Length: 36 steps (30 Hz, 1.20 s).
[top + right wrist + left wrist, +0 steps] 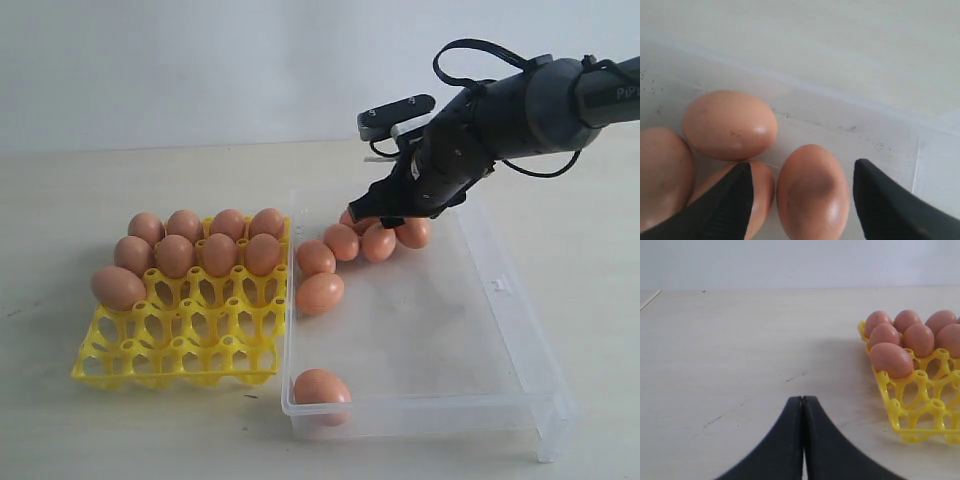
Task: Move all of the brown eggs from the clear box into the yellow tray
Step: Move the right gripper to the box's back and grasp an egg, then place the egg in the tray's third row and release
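The yellow tray (190, 345) sits on the left and holds several brown eggs (218, 253) in its far rows plus one (118, 287) at its left edge. The clear box (430, 415) lies to its right, with several eggs clustered at its far left corner (341, 241), one (320, 293) by the left wall and one (321, 387) at the near corner. My right gripper (385, 215) hangs over that cluster. In the right wrist view it (802, 167) is open, its fingers either side of one egg (812, 192) without touching it. My left gripper (802, 400) is shut and empty, over bare table beside the tray (900, 410).
Three more eggs (730, 124) lie close to the straddled one, and one of them (762, 192) is partly behind a finger (727, 205). The box's far wall (850, 112) runs just beyond them. The tray's near rows of cups (215, 350) are empty.
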Available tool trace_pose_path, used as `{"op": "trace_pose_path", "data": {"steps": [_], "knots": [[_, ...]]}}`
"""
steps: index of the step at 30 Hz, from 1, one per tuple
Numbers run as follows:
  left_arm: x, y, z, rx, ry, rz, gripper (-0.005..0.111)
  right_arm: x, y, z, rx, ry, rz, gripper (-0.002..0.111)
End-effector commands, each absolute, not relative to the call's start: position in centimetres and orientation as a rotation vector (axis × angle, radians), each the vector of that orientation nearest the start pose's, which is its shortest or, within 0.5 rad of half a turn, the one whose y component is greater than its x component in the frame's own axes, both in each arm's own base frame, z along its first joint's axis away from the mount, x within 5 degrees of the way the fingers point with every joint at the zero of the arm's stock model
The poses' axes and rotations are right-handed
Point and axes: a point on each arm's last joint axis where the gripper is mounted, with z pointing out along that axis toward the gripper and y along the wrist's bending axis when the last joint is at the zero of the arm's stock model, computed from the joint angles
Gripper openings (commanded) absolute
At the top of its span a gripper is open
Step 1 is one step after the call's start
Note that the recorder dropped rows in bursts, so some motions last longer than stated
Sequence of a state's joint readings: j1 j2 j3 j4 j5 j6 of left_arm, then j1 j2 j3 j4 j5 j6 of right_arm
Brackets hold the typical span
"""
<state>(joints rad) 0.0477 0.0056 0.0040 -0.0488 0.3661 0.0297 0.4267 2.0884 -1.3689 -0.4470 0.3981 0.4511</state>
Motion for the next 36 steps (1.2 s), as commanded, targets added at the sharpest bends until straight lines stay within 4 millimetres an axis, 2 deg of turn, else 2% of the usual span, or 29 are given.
{"op": "trace_pose_path", "data": {"steps": [1, 9, 14, 16, 18, 21, 26, 30, 33, 36], "knots": [[5.3, 0.0, 18.1, -0.044, 1.836, -0.006, 0.0, 41.0, 16.2, 14.0, -0.363, 2.52, -0.029, 0.057], [5.3, 0.0, 18.1, -0.044, 1.836, -0.006, 0.0, 41.3, 15.9, 13.1, -0.356, 2.524, -0.022, 0.055], [5.3, 0.0, 18.1, -0.044, 1.836, -0.006, 0.0, 41.3, 15.9, 11.4, -0.357, 2.561, -0.028, 0.054], [5.3, 0.0, 18.1, -0.044, 1.836, -0.006, 0.0, 41.3, 15.8, 10.9, -0.355, 2.581, -0.041, 0.048], [5.3, 0.0, 18.1, -0.044, 1.836, -0.006, 0.0, 41.1, 15.7, 10.9, -0.351, 2.599, -0.059, 0.031], [5.3, 0.0, 18.1, -0.044, 1.836, -0.006, 0.0, 41.0, 15.6, 12.2, -0.341, 2.589, -0.066, -0.001], [5.3, 0.0, 18.1, -0.044, 1.836, -0.006, 0.0, 40.8, 16.0, 17.1, -0.273, 2.472, 0.052, 0.0], [5.3, 0.0, 18.1, -0.044, 1.836, -0.006, 0.0, 38.9, 19.0, 21.0, -0.328, 2.255, 0.292, 0.0], [5.3, 0.0, 18.1, -0.044, 1.836, -0.006, 0.0, 36.3, 22.1, 22.3, -0.454, 2.075, 0.398, 0.0], [5.3, 0.0, 18.1, -0.044, 1.836, -0.006, 0.0, 34.1, 24.8, 21.9, -0.57, 1.965, 0.459, 0.0]]}}
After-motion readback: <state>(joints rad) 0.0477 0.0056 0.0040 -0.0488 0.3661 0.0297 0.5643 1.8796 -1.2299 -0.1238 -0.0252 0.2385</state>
